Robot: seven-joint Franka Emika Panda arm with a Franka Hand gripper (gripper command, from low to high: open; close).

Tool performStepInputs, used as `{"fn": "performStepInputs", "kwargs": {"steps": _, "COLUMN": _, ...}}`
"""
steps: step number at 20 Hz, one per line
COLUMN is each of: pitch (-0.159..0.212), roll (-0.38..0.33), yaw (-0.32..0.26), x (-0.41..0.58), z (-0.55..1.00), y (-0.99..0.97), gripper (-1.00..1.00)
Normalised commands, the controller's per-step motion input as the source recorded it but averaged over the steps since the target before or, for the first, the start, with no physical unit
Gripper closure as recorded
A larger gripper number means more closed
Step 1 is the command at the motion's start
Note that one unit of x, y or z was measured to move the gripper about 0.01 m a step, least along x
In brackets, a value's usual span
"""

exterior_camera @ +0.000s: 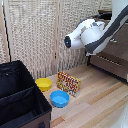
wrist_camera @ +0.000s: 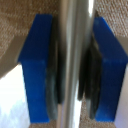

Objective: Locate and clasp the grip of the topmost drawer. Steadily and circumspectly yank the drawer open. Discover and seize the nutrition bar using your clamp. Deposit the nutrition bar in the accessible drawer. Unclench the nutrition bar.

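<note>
**Two Cameras, One Cabinet: A Wide View and a Close One**

The exterior view stood back from the scene, looked slightly downward across the wooden table top and took in the white robot arm (exterior_camera: 90,35) reaching to the dark cabinet (exterior_camera: 114,55) at that view's right; the wrist view sat very near the clamp (wrist_camera: 74,70), looked straight along its blue fingers (wrist_camera: 37,70) and filled its frame with the silvery bar handle (wrist_camera: 75,30); the two views shared only the cabinet's front, where the arm's end was hidden in the wide shot.
</note>
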Motion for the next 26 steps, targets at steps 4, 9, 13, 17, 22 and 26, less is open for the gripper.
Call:
{"fn": "performStepInputs", "kwargs": {"steps": 4, "pitch": 0.0, "roll": 0.0, "yaw": 0.004, "x": 0.038, "z": -0.12, "y": 0.87, "gripper": 1.0}}
{"fn": "performStepInputs", "kwargs": {"steps": 9, "pitch": 0.01, "roll": 0.003, "yaw": 0.013, "x": 0.206, "z": -0.01, "y": 0.08, "gripper": -1.0}}
{"fn": "performStepInputs", "kwargs": {"steps": 13, "pitch": 0.01, "roll": 0.0, "yaw": 0.0, "x": 0.254, "z": -0.01, "y": 0.04, "gripper": -1.0}}
{"fn": "performStepInputs", "kwargs": {"steps": 17, "pitch": 0.019, "roll": 0.004, "yaw": 0.0, "x": 0.317, "z": 0.01, "y": 0.16, "gripper": -1.0}}
{"fn": "performStepInputs", "kwargs": {"steps": 22, "pitch": 0.026, "roll": 0.024, "yaw": -0.012, "x": 0.384, "z": 0.02, "y": 0.33, "gripper": -1.0}}
{"fn": "performStepInputs", "kwargs": {"steps": 26, "pitch": -0.003, "roll": 0.088, "yaw": -0.055, "x": 0.208, "z": 0.0, "y": 0.45, "gripper": -1.0}}
